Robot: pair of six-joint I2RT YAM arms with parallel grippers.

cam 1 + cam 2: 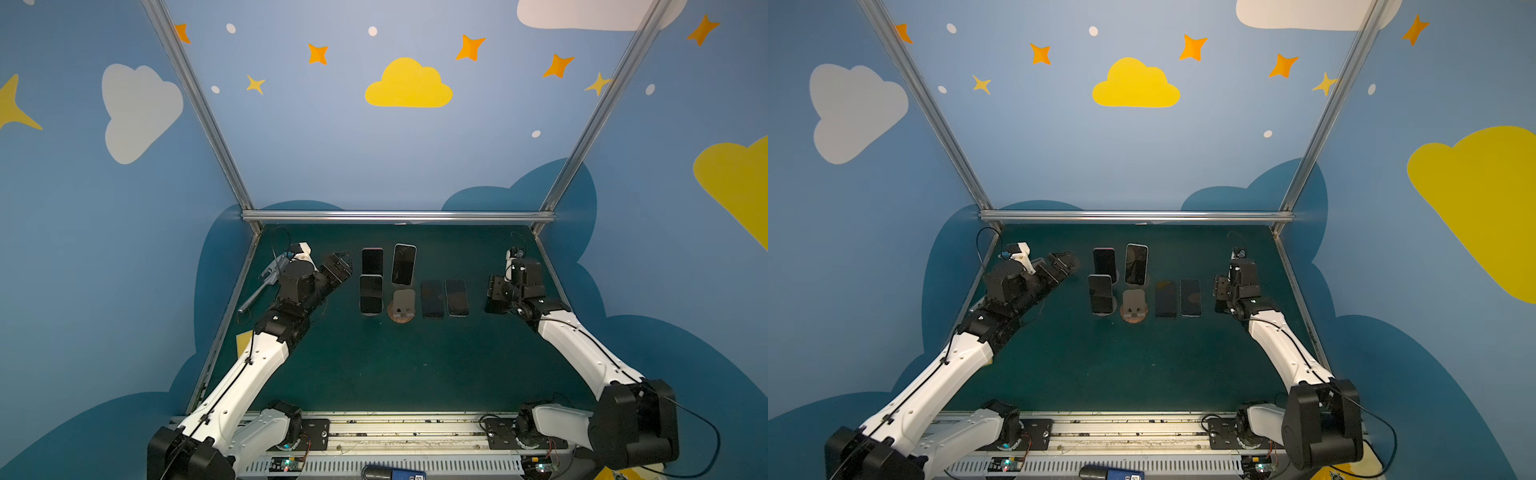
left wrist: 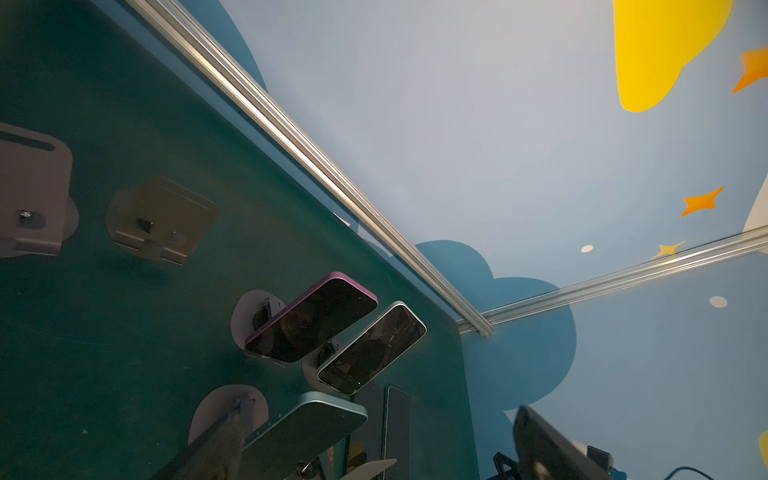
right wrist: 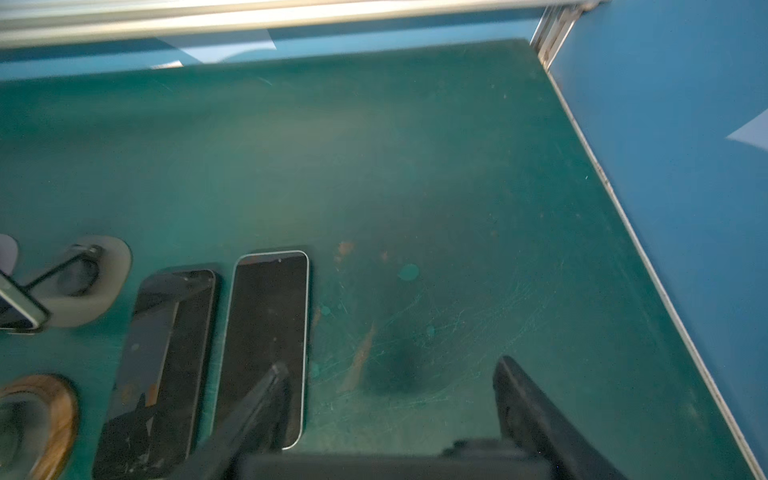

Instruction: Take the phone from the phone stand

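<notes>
The purple phone (image 1: pixel 372 261) leans upright on its stand (image 2: pixel 249 316), behind and left of the empty stand (image 1: pixel 402 307), long axis rising off the table (image 1: pixel 374 365). The left gripper (image 1: pixel 345 261), jaws wide and empty, sits further left of the empty stand, near the phone's edge and pointing at it; the nearer arm, I judge. The right gripper (image 3: pixel 390 363), jaws apart and empty, hangs well right of the empty stand.
</notes>
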